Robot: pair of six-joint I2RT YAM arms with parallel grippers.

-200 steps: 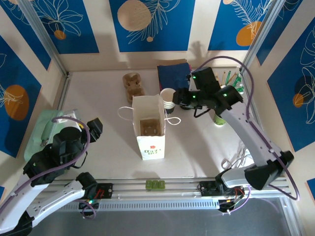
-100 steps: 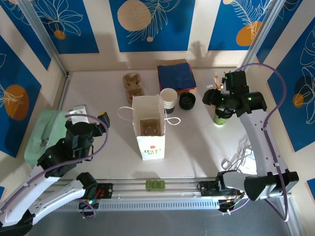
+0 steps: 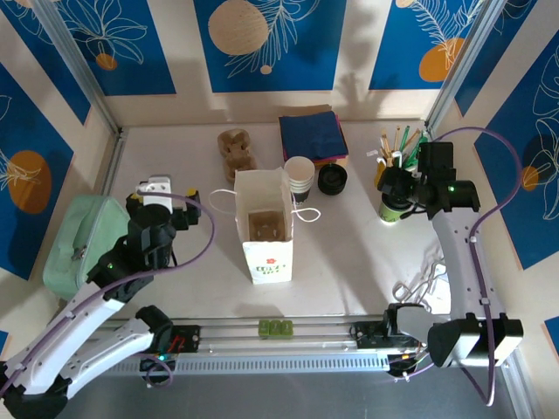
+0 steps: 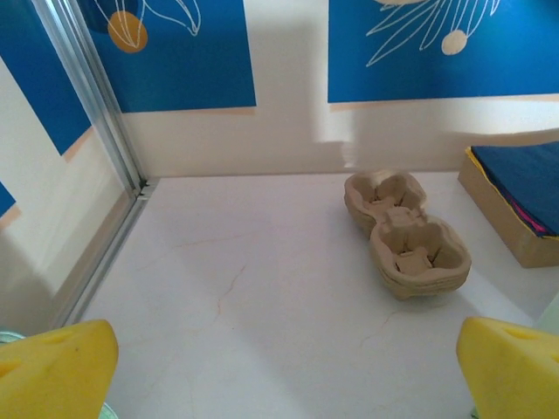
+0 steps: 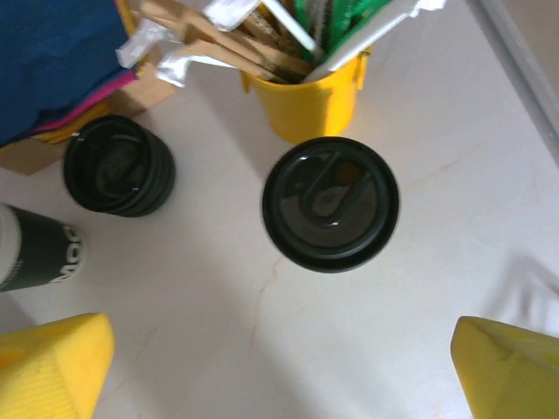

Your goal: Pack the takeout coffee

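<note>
Black plastic capped the coffee cup [image 5: 330, 203], just beside a yellow stirrer pot [image 5: 306, 105] and near the right tool [image 5: 279, 371]. Loose lids [image 5: 119, 166], stacked cups [image 3: 300, 175] and a paper bag [image 3: 265, 225] stood on the pale surface [image 4: 262, 262] between blue-panelled walls [image 4: 419, 44]. The right tool and the left tool [image 4: 284, 371] both gaped wide, empty.
</note>
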